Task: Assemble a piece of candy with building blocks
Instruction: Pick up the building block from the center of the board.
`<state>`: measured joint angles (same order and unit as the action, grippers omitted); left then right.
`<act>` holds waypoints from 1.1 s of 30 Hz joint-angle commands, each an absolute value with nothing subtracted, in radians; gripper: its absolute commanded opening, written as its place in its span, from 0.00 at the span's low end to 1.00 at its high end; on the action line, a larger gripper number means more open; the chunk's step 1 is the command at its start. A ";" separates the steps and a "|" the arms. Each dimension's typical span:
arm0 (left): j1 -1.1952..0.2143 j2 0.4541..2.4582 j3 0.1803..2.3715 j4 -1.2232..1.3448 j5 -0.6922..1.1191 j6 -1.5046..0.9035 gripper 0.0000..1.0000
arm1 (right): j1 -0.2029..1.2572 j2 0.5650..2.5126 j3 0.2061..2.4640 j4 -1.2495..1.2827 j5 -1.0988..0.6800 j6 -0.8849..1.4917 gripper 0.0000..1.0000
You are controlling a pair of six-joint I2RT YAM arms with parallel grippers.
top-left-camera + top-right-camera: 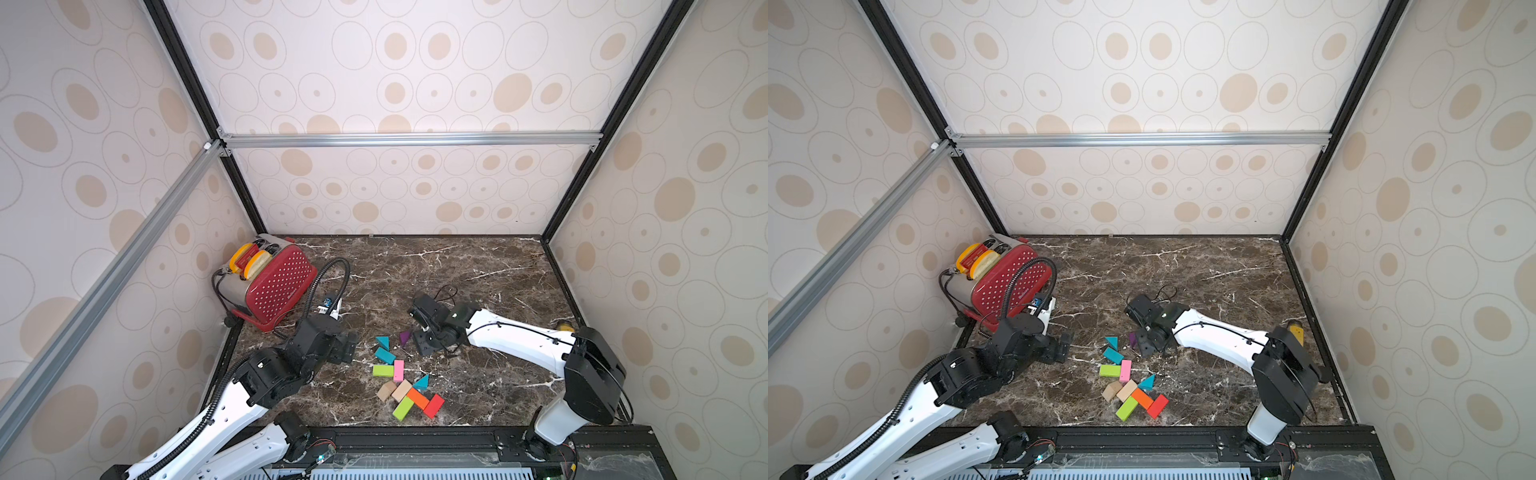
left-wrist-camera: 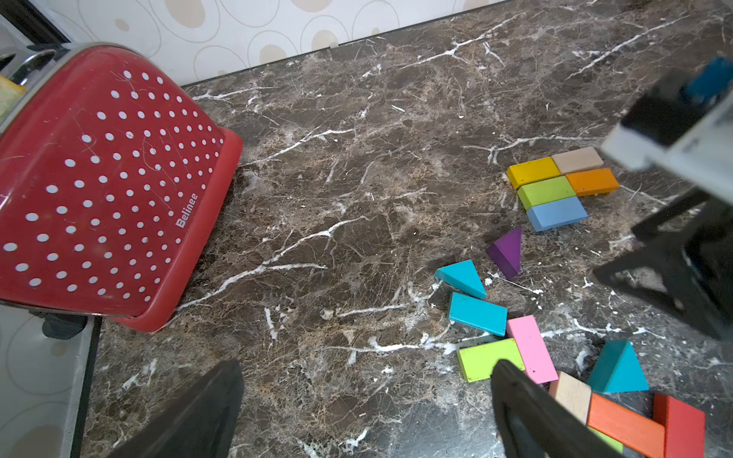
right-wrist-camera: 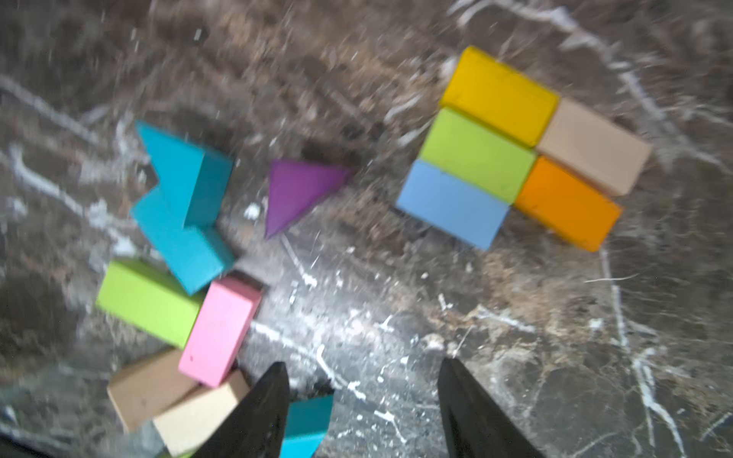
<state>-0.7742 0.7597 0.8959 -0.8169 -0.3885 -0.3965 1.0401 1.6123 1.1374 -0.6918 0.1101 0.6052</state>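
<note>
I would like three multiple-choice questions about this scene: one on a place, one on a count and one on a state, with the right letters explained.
1. Where does the purple wedge lie?
A) on the yellow brick
B) between the teal blocks and the brick cluster
C) stacked on the teal blocks

2. How many bricks form the cluster with the yellow brick?
A) three
B) five
C) eight

3. The right gripper is:
A) shut on the yellow brick
B) shut on the wedge
C) open, empty

Answers: B, the right wrist view shows it between them; B, yellow, tan, green, orange, blue; C, nothing lies between its jaws.
</note>
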 commanded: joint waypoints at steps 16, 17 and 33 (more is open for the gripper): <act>-0.770 0.736 0.907 -0.821 -0.406 -0.397 0.98 | 1.271 1.455 0.881 -0.613 -0.050 0.519 0.54; -0.769 0.738 0.907 -0.821 -0.407 -0.397 0.98 | 1.277 1.469 0.884 -0.613 -0.054 0.518 0.54; -0.769 0.747 0.907 -0.821 -0.407 -0.396 0.98 | 1.295 1.632 0.917 -0.588 0.020 0.500 0.55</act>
<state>-0.7742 0.7452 0.8959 -0.8169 -0.3912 -0.3965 1.2911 1.6211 0.8986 -0.5816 -0.0086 0.5133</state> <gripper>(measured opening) 0.982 0.553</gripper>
